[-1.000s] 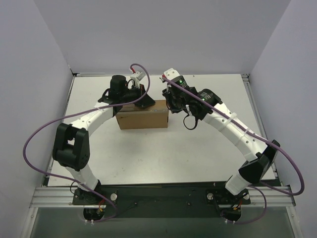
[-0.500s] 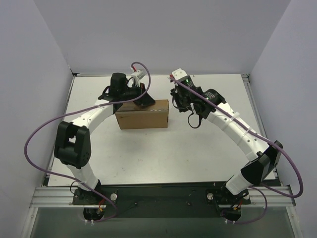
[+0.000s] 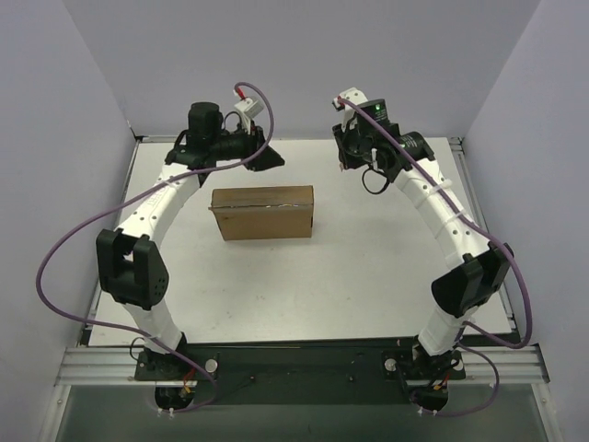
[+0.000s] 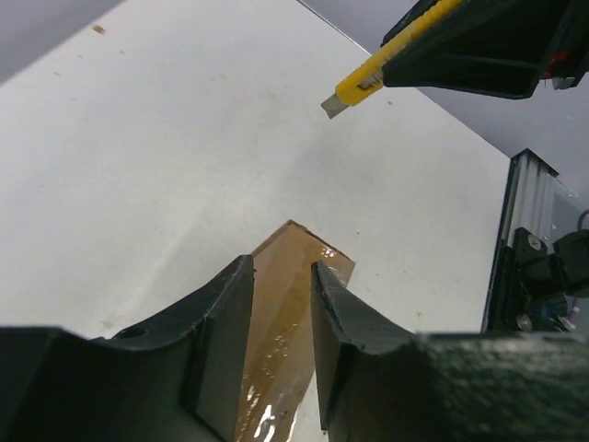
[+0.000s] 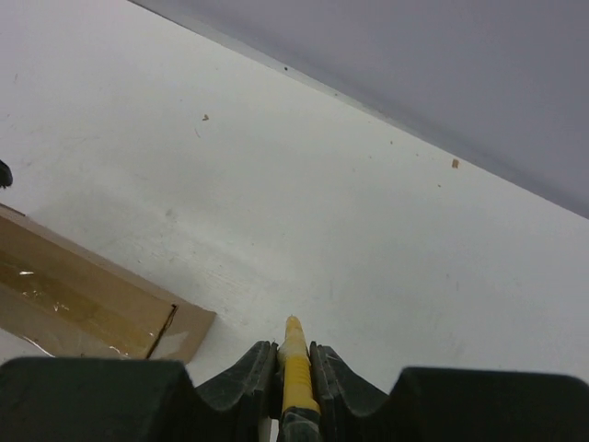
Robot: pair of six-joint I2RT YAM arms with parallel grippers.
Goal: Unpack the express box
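Box sits mid-tabletop, lid shut & taped. Right fingers are clamped tight on a yellow knife, blade out, hovering off the box's far right corner, prob. to slit the tape. Left fingers show a narrow gap, nothing in them, and hover above the far edge, maybe to steady it.

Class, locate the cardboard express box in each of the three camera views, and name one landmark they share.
Top external: express box mid-frame, between both arms.
Left wrist: bottom centre, beyond the open left gripper.
Right wrist: lower left, left of the yellow knife in the right gripper.
Shared landmark: glossy tape along the box top.
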